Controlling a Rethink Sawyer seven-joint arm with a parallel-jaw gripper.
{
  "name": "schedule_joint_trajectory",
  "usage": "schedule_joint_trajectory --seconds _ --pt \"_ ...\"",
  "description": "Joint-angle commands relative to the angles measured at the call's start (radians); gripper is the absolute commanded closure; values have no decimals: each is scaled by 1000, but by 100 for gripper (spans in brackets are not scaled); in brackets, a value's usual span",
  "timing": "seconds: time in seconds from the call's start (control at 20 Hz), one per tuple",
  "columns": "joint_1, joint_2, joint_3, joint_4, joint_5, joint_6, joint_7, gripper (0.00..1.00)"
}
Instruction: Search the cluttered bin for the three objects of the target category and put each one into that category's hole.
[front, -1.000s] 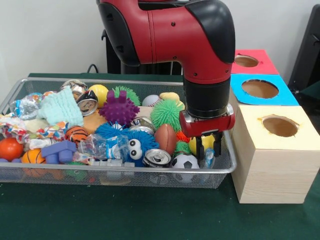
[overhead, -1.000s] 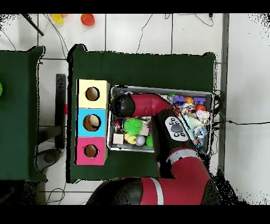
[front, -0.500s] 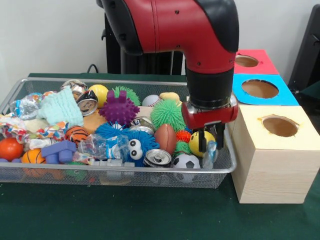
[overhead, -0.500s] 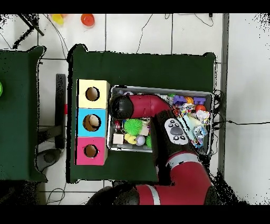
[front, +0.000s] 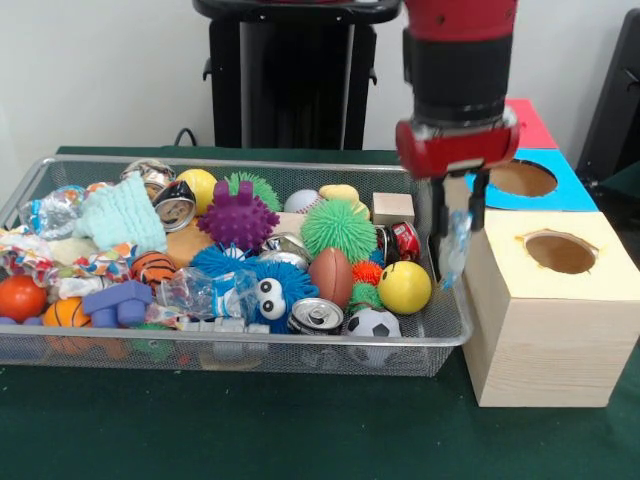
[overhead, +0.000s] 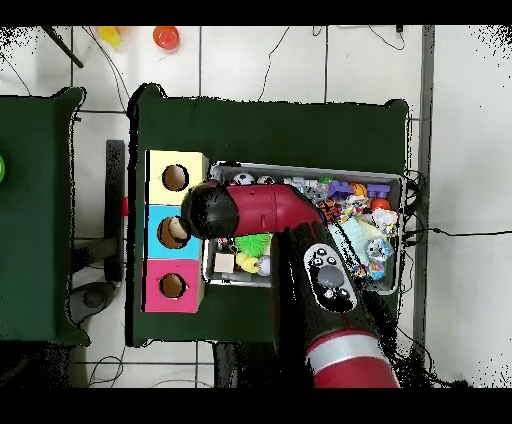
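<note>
Nearest in the front view, the wide silver wire-mesh bin (front: 60, 345) sits on the green table, packed with balls, spiky rubber toys and shiny cans; a second wrinkly see-through plastic bottle with a blue-and-white label (front: 205, 293) lies near the bin's near wall, just left of the blue fuzzy toy with googly eyes (front: 262, 290), and what may be a third (front: 52, 212) lies at the far left, though that one is hard to make out.

At the bin's right end the change is plain: a second ago the red-and-black gripper (front: 456, 222) was down among the toys beside the yellow smiley ball (front: 404, 287); now it has lifted clear above the rim, its jaws clenched on a small crumpled clear bottle (front: 457, 248) that hangs between them, over the gap between the bin and the pale wooden box with the yellow-faced cut-out (front: 560, 252). The rise has uncovered a small wooden cube (front: 393, 208) and a red can (front: 405, 240).

So, by my reading, one bottle is grasped and out of the bin, not yet delivered; the carry must pass the yellow and the blue-faced cut-out (front: 520, 177) to reach the far red-faced round hole (overhead: 172, 286), seen in the overhead view as the last box in the row.
</note>
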Motion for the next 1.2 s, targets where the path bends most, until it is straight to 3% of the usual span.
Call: schedule_joint_trajectory --seconds 0.05,0.3,0.6,0.75,1.2 --pt "15 -159 3 133 90 183 157 100" --pt "55 -252 -21 150 143 261 184 100" --pt "85 -399 -59 188 197 422 171 100" --pt "84 -428 -70 225 216 424 154 100" --pt "92 -406 -85 287 212 314 144 100"
